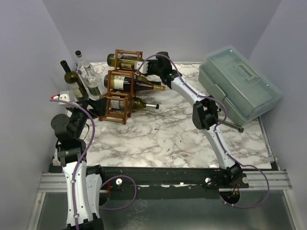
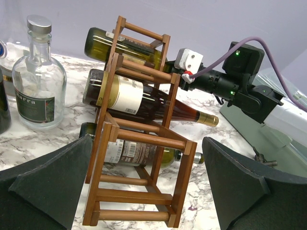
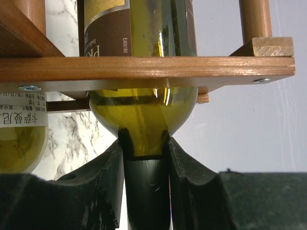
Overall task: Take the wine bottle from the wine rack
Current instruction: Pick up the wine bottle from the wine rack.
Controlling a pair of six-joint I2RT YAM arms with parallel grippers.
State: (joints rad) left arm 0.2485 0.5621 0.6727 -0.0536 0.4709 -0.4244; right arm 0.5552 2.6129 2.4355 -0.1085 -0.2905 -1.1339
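The right gripper (image 3: 144,143) has its jaws closed on the neck of the top bottle (image 3: 144,110). The bottle lies in the top cell of the rack (image 3: 144,67), upper centre of the overhead view. The left gripper (image 2: 146,143) stands fully open, empty, flanking the rack base. Grasp done; extraction outstanding

A white marble-patterned table (image 1: 163,139) is seen, on which the reddish-brown wine rack (image 1: 116,109) is stood at the back left, a clear glass bottle (image 1: 88,76) and a dark green bottle (image 1: 72,79) are set beside it, and a lidded grey-green plastic box (image 1: 240,84) is placed at the right.
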